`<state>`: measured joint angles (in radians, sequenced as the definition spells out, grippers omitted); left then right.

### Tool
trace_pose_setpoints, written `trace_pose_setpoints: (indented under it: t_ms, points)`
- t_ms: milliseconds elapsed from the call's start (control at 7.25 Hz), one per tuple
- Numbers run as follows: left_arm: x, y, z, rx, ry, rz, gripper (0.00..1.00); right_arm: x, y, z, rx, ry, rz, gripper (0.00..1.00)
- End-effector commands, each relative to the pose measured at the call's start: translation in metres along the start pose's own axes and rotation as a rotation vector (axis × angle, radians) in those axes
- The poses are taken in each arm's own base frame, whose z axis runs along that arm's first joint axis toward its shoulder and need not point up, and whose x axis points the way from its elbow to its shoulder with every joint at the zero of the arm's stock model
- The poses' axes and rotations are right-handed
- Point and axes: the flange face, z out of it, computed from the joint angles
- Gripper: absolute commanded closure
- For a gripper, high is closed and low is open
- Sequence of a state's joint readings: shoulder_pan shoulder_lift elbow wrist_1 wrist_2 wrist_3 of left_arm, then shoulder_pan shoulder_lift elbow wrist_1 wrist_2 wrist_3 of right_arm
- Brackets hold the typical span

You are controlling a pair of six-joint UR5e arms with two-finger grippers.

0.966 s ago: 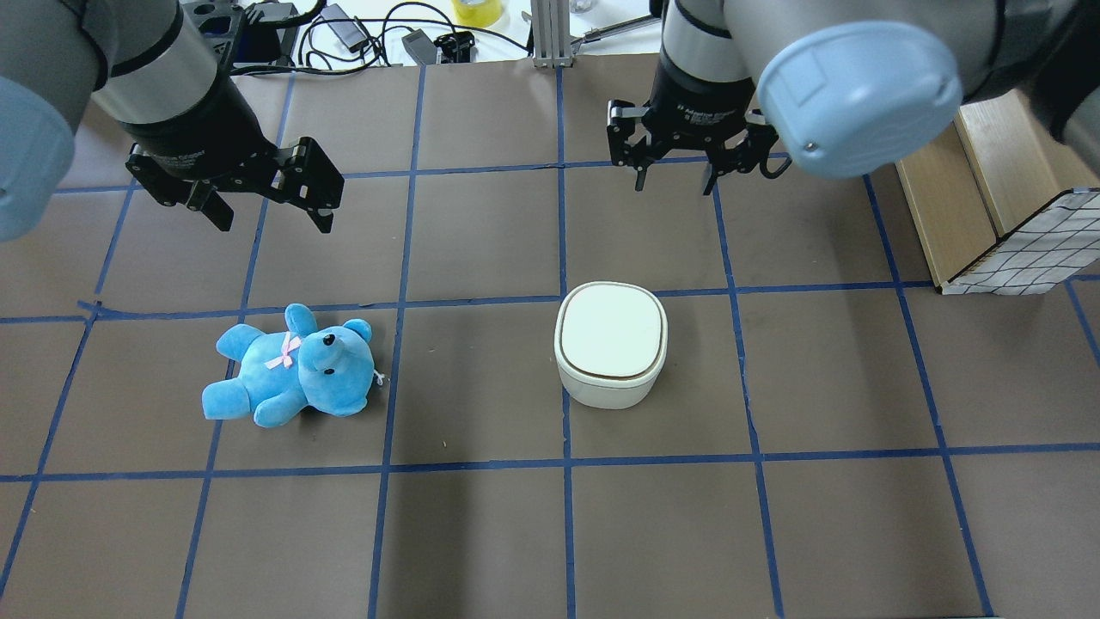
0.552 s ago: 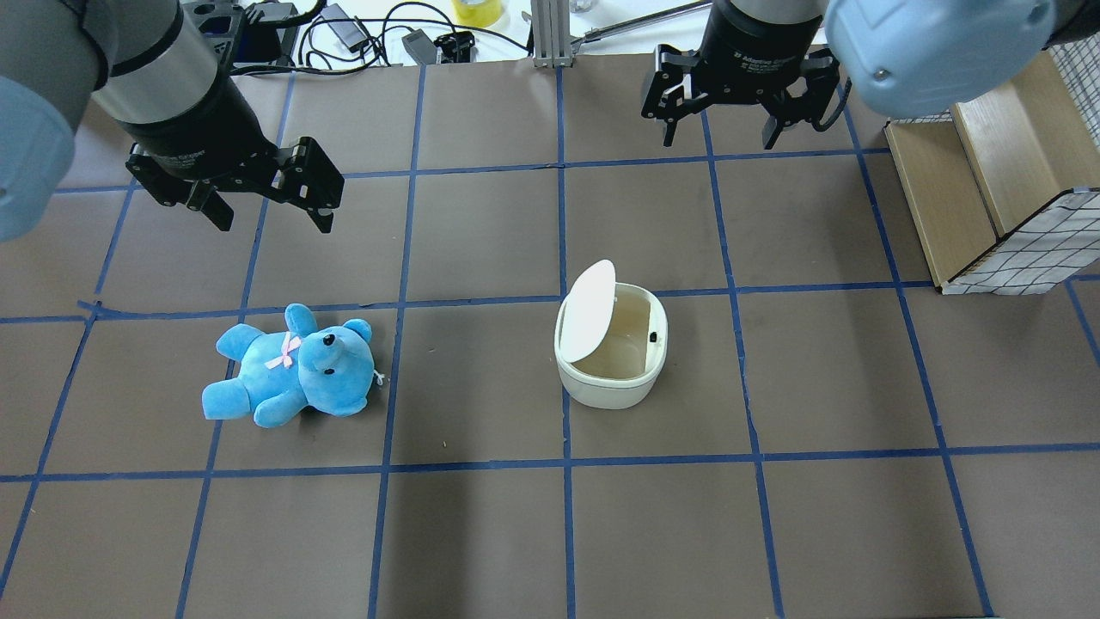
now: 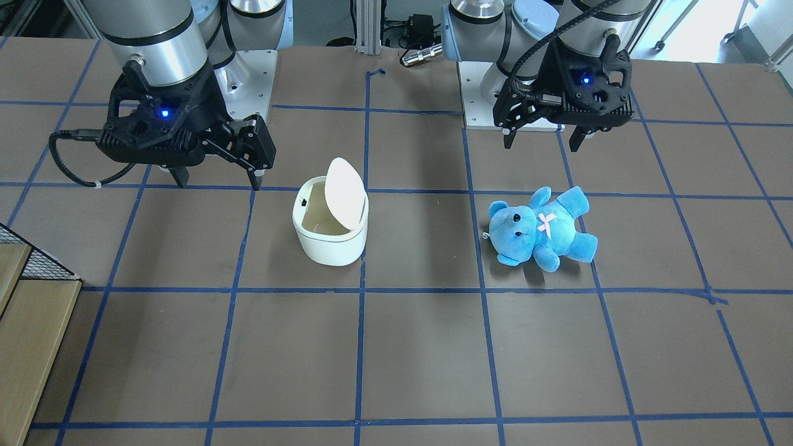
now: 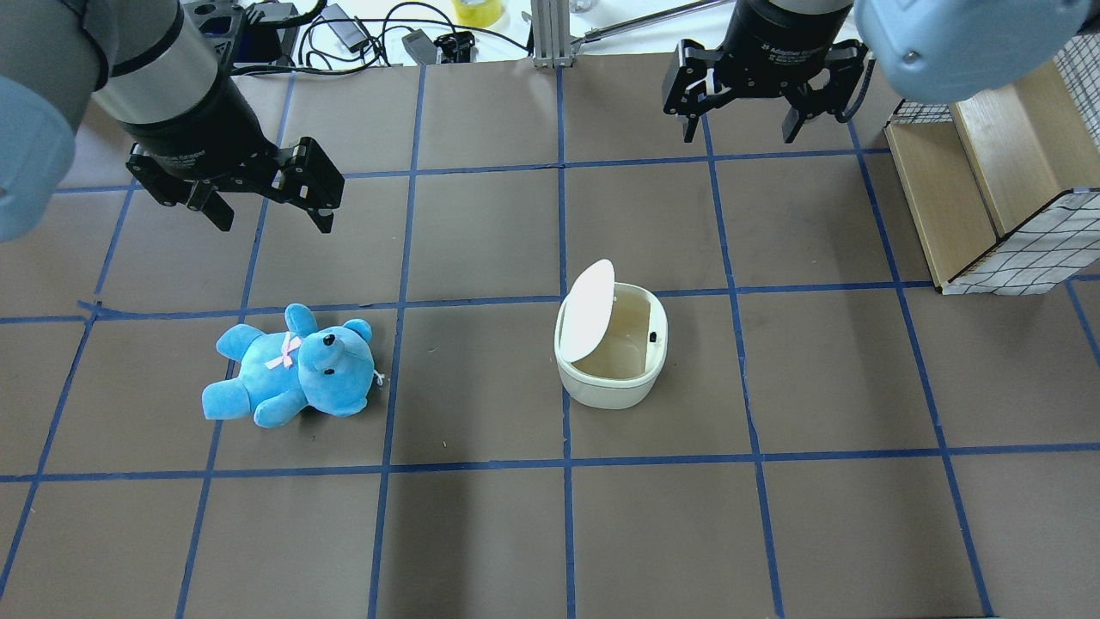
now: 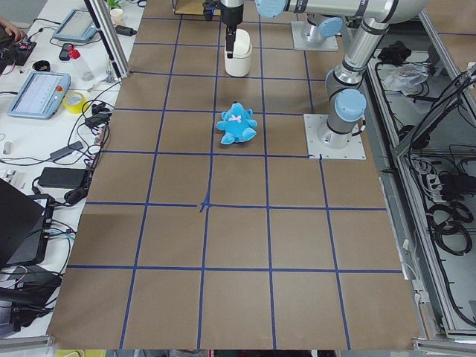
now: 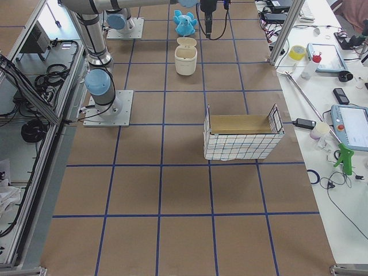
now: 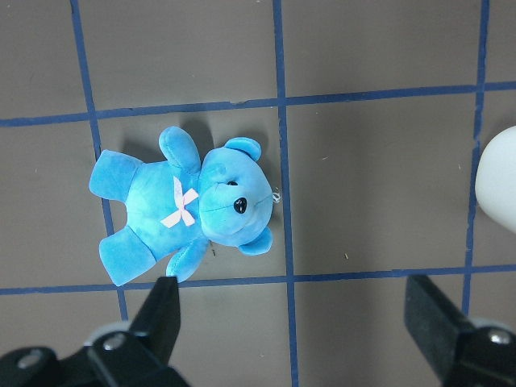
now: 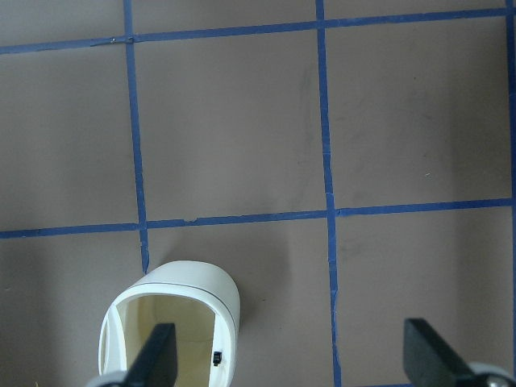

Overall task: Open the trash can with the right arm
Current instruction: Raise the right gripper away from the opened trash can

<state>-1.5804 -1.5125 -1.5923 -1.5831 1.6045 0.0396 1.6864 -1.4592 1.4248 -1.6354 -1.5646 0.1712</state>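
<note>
Brown-topped desk [image 4: 481, 223], ruled into large squares with blue tape [image 4: 481, 169]; on it, near one end, an open crate [image 6: 241, 146] with wooden lining, wire-mesh sides and a white checked front. White side bench [image 6: 351, 213] along the edge opposite the arm bases, carrying grey teach pendants [image 6: 352, 126], a yellow tape roll [image 6: 297, 53] and black power adapters [image 4: 345, 27], with aluminium frame posts [image 6: 286, 29] at its border. Metal trough with coiled black cables [image 6: 34, 129] along the other long side; bright, even lighting with soft shadows.

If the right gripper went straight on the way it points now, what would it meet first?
Most likely the bare table mat. The right gripper points down beside the open trash can, though depth is unclear.
</note>
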Motion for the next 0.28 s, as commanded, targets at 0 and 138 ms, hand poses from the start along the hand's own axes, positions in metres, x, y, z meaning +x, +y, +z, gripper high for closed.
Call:
trace_pose_setpoints:
  t_ms: [0, 138]
  points:
    - [-0.0002, 0.0, 0.0, 0.0, 0.0, 0.0, 0.0, -0.0007, 0.0, 0.0002, 0.0, -0.002, -0.002, 0.0]
    - [-0.0002, 0.0, 0.0, 0.0, 0.0, 0.0, 0.0, 0.0002, 0.0003, -0.0005, 0.0, -0.002, 0.0, 0.0]
